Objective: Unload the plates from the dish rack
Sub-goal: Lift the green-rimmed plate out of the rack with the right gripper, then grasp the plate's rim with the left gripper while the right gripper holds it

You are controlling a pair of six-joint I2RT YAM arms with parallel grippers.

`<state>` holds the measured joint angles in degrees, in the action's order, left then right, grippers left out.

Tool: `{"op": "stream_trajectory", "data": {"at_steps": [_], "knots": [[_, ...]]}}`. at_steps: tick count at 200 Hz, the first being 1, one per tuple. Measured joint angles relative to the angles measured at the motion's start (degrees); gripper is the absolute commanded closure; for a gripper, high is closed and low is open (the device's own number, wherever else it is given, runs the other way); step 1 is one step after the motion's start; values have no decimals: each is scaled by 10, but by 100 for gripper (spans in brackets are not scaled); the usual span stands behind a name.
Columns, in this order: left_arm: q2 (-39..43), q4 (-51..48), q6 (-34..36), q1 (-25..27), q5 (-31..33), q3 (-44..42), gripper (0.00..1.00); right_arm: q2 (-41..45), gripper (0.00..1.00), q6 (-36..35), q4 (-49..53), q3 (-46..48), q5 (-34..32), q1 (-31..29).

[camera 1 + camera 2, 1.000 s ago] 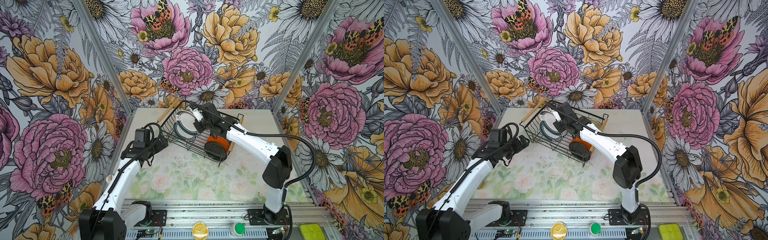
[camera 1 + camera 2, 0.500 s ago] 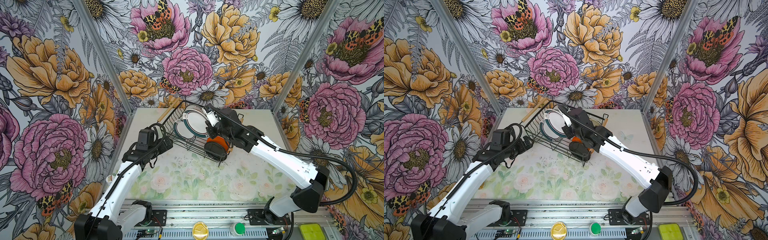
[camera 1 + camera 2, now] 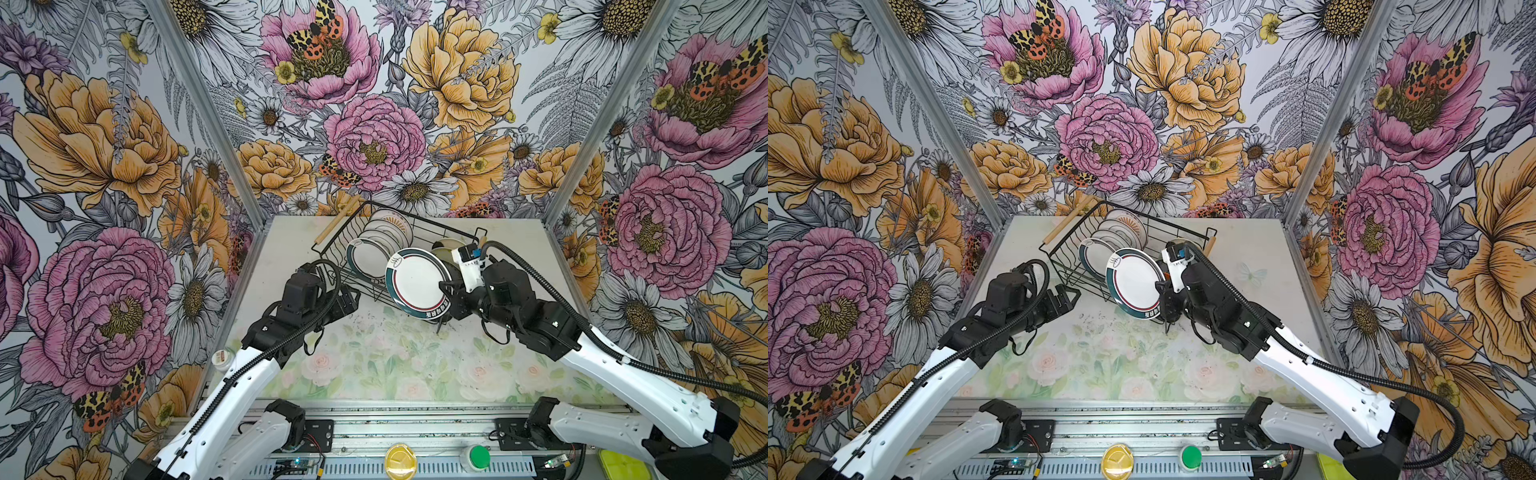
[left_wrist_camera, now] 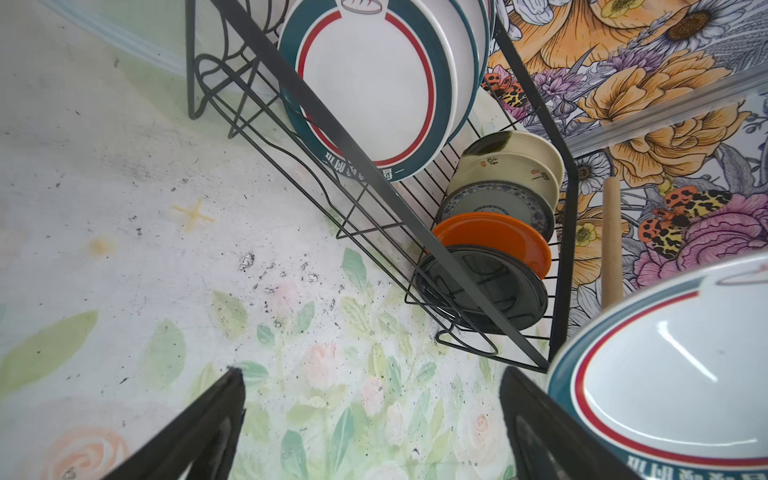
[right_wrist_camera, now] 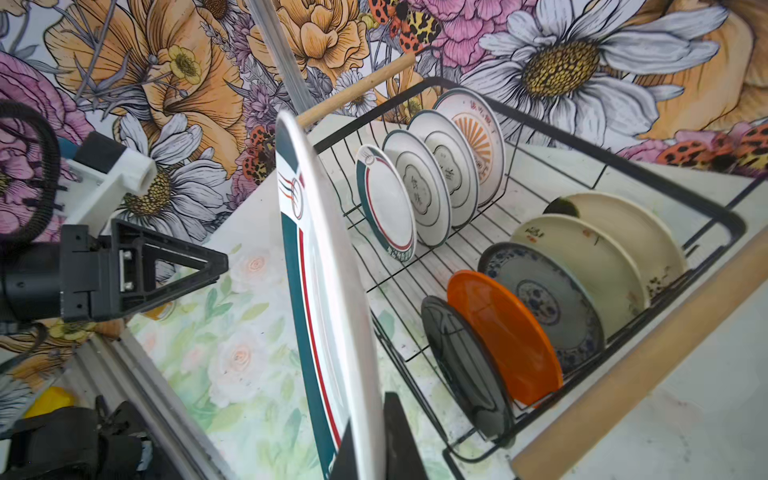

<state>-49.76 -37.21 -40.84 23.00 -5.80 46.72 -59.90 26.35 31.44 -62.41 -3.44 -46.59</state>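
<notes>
The dish rack (image 3: 338,243), a black wire basket, lies with its long axis on a diagonal across the far half of the table, with a wooden rod handle (image 5: 644,353) at each short end. Just off the rack's near long side, the right gripper (image 3: 446,291) is pinched on the rim of the held plate (image 3: 417,282), which is white with a teal border and a red ring. In the right wrist view its 2 fingers (image 5: 399,436) clamp the plate's lower edge. The held plate stands on edge, nearly upright and clear of the rack's wires. Its face is turned toward the left gripper (image 3: 347,297), with the logo uppermost and the lettering lowest. The left gripper hovers beside the same long side of the rack, nearer the other short end, its jaws spread wide, empty and apart from the held plate. Inside the rack 9 plates lean on edge in 2 rows along the long axis. One row has 4 white printed plates (image 5: 419,195). The other has 5: a black plate (image 5: 461,365), an orange plate (image 5: 503,336), a blue-patterned plate (image 5: 544,299) and 2 cream plates (image 5: 582,266). Under the rack lies a pale mat (image 3: 374,365) printed with roses and green leaves and flecked with dark specks. Floral wallpaper (image 3: 374,137) with peonies, daisies and moths encloses the rack on 3 sides.
</notes>
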Motion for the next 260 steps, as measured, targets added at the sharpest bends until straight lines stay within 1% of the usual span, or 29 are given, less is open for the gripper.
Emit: {"op": "stream_trajectory", "data": {"at_steps": [22,41,55,71,115,152,165,191,221,245,260], "knots": [[19,4,-12,17,0,-21,9,-2,100,70,-1,19,27,-4],[36,13,-20,28,0,-41,13,-11,100,121,-7,35,42,-9],[52,28,-28,32,-3,-59,16,-26,100,156,-19,48,56,-13],[71,47,-42,35,-11,-83,18,-52,100,189,-35,54,71,-17],[102,73,-58,35,-24,-113,23,-116,100,259,-109,60,121,-23],[108,92,-62,35,-27,-123,26,-138,100,304,-173,64,159,-23],[107,97,-64,35,-27,-128,30,-140,100,315,-188,67,170,-23],[105,112,-70,35,-32,-136,46,-142,100,335,-216,72,188,-23],[105,129,-73,35,-38,-137,58,-158,100,358,-253,85,208,-23],[107,137,-81,29,-38,-142,69,-162,100,373,-266,90,213,-20],[111,148,-95,23,-39,-146,80,-163,100,383,-271,93,214,-15]]}}
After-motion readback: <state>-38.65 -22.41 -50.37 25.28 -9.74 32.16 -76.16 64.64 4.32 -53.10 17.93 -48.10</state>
